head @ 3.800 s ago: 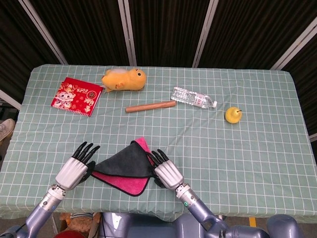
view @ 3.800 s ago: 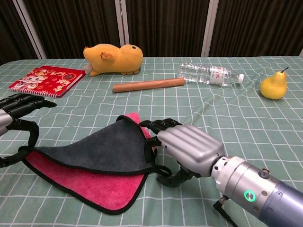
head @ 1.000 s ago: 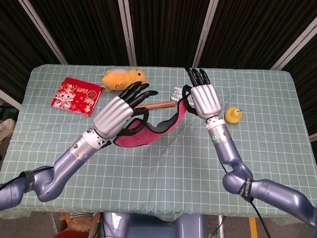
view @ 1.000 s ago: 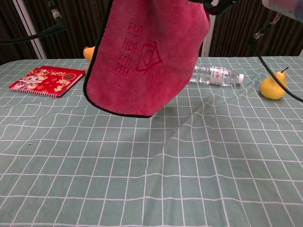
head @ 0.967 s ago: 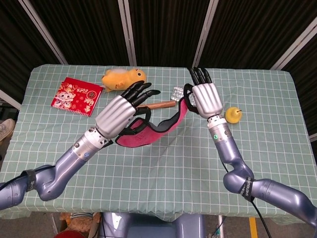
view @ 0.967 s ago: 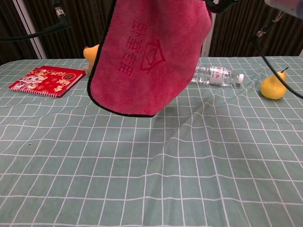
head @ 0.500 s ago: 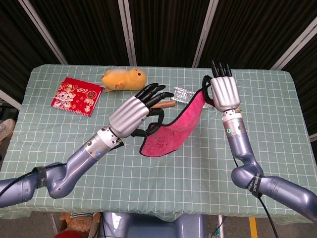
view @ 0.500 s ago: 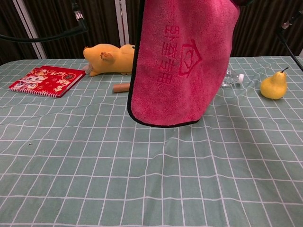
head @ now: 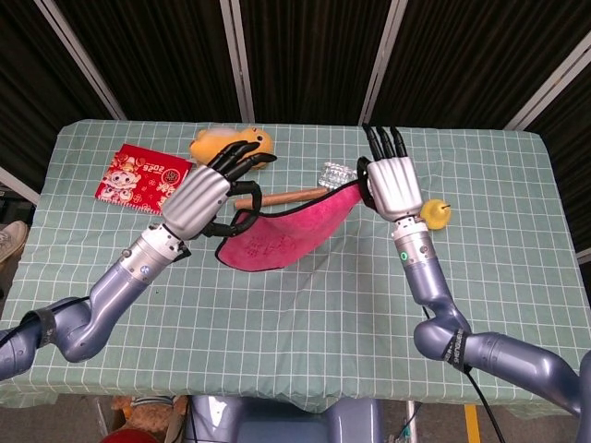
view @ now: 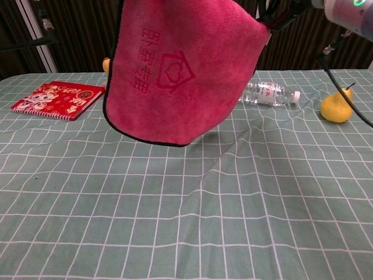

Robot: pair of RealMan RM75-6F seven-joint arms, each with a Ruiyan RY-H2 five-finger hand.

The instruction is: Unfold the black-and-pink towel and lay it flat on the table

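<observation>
From the head view, your left hand [head: 201, 198] and right hand [head: 391, 187] each grip an edge of the plush pink towel [head: 277, 235], which sags between them above the checked tabletop [head: 305, 314]. From the chest view, the black-trimmed towel [view: 175, 70] hangs open, an embossed house emblem showing, near the far edge beside a clear plastic bottle [view: 269, 93].
</observation>
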